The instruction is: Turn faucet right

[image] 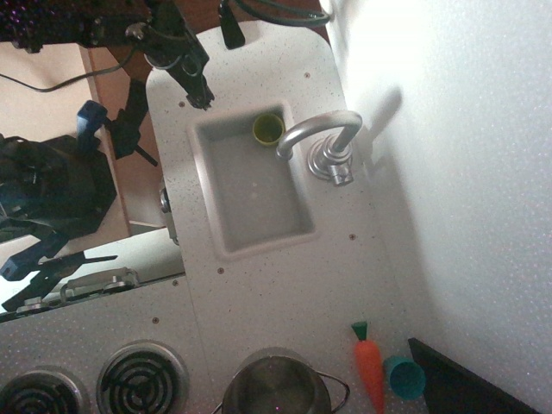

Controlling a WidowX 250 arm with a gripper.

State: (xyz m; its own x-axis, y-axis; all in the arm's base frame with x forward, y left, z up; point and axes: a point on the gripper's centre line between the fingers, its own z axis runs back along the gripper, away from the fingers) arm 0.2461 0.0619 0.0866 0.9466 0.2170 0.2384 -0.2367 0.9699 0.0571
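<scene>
The faucet [323, 142] is a shiny silver metal tap standing on the white speckled counter just beside the sink's far long edge, near the white wall. It rises from a round chrome base, and its gooseneck spout arches up and over, curving out past the sink's rim so that the open end hangs above the basin's upper corner. Seen from above, the spout sweeps from the base toward the left of the picture. The spout tip ends just beside a small yellow-green cup in that corner; whether they touch cannot be told. The metal shows bright highlights along the arch. Nothing grips it.
</scene>
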